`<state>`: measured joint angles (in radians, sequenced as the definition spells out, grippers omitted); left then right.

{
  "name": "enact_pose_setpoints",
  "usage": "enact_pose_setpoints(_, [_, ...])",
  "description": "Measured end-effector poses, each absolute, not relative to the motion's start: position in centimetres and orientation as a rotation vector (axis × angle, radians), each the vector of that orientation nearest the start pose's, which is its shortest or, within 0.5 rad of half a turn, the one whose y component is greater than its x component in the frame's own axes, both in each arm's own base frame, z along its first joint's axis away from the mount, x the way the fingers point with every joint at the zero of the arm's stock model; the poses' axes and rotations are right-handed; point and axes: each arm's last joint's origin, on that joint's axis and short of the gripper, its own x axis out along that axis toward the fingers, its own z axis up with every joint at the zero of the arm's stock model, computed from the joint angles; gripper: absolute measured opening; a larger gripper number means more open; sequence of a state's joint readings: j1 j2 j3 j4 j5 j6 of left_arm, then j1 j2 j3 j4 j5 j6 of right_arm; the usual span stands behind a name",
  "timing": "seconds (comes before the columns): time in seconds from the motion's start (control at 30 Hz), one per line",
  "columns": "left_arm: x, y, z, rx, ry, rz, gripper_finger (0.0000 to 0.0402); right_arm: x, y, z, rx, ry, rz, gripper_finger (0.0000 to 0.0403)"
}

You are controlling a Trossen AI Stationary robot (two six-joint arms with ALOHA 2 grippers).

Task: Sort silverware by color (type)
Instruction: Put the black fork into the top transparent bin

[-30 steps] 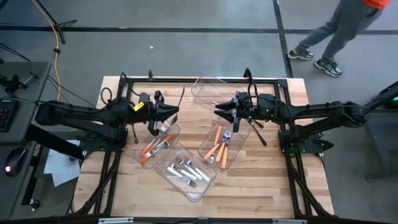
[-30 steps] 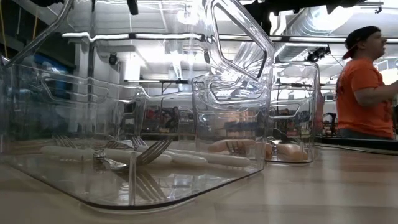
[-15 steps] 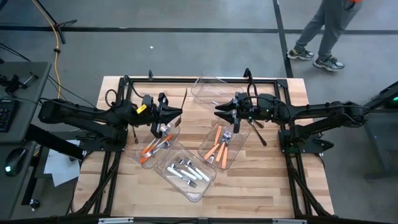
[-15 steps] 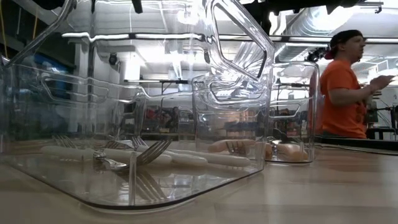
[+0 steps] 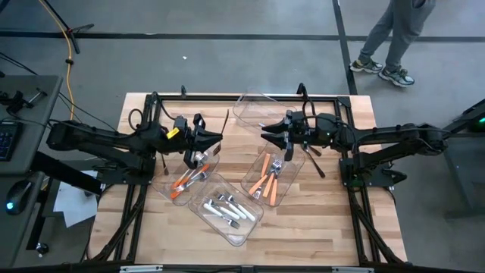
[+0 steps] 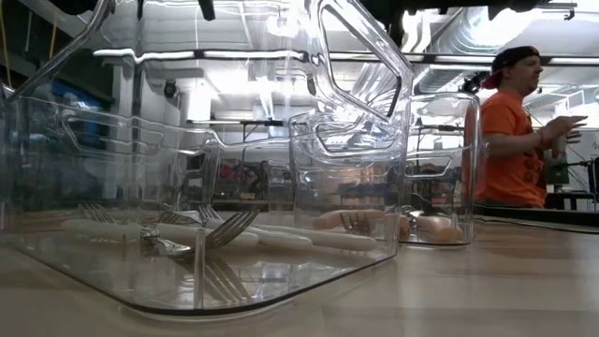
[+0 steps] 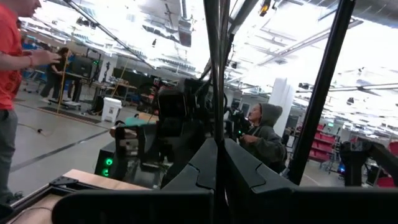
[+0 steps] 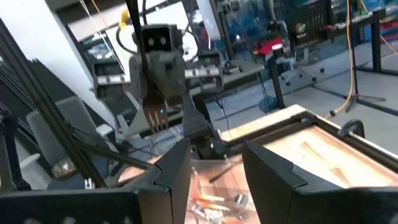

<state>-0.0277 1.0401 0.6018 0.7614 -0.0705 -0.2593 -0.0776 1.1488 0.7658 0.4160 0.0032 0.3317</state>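
My left gripper (image 5: 219,138) hovers over the table's left middle, shut on a thin all-black piece of silverware (image 7: 214,62) that stands up above its fingers; it shows as a dark line (image 5: 226,118) in the high view. My right gripper (image 5: 264,135) faces it from the right, above the table. Its fingers stand apart (image 8: 214,155) with nothing between them. Orange-handled silverware (image 5: 267,176) lies in the right bin. White-handled pieces (image 5: 227,208) lie in the near bin. Mixed pieces (image 5: 188,177) lie in the left bin. My left gripper pinches the black piece near its lower end (image 7: 216,138) between its two shut fingers. The fingers come about level from the table's left and lie across it. The piece stands nearly upright above the fingers, clear of the table and the bins.
An empty clear bin (image 5: 261,108) stands at the far middle, just beyond both grippers. The three filled bins crowd the table's middle and near part. A person (image 5: 394,45) walks on the floor beyond the far right corner. Bare wood (image 5: 333,227) lies near right.
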Motion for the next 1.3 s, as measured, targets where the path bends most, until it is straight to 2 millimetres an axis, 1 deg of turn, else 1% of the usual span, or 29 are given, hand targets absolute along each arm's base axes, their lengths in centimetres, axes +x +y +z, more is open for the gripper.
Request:
enact_pose_setpoints(0.17, [22.6, -0.4, 31.2, -0.272, -0.319, -0.005, 0.0000, 25.9, -2.0, 31.7, 0.332, -0.113, -0.064, 0.0129])
enact_pose_setpoints(0.3, [22.6, -0.4, 31.1, -0.271, -0.316, -0.005, 0.0000, 26.5, -2.0, 31.7, 0.382, -0.161, -0.045, 0.0129])
enact_pose_setpoints(0.57, [23.5, -0.4, 30.0, -0.271, -0.257, 0.023, 0.0000, 28.3, -1.5, 30.4, 0.404, -0.182, -0.006, 0.0129])
enact_pose_setpoints(0.83, [24.5, -0.4, 28.9, -0.270, -0.208, 0.044, 0.0000, 29.1, -0.7, 30.0, 0.409, -0.223, 0.000, 0.0129])
enact_pose_setpoints(0.9, [24.7, -0.3, 28.6, -0.272, -0.197, 0.071, 0.0000, 29.2, -0.8, 30.0, 0.409, -0.227, -0.002, 0.0129])
enact_pose_setpoints(1.0, [25.5, -0.2, 28.8, -0.257, -0.181, 0.128, 0.0000, 29.1, -0.9, 30.0, 0.414, -0.239, -0.049, 0.0129])
enact_pose_setpoints(1.13, [27.1, 0.0, 29.3, -0.191, -0.083, 0.243, 0.0000, 29.5, -1.0, 30.6, 0.413, -0.223, -0.100, 0.0129])
enact_pose_setpoints(1.23, [28.2, 0.3, 29.4, -0.132, 0.014, 0.360, 0.0000, 29.9, -1.1, 31.2, 0.373, -0.167, -0.128, 0.0129])
enact_pose_setpoints(1.3, [28.7, 0.4, 29.6, -0.103, 0.047, 0.423, 0.0000, 30.1, -1.2, 31.3, 0.355, -0.114, -0.163, 0.0129])
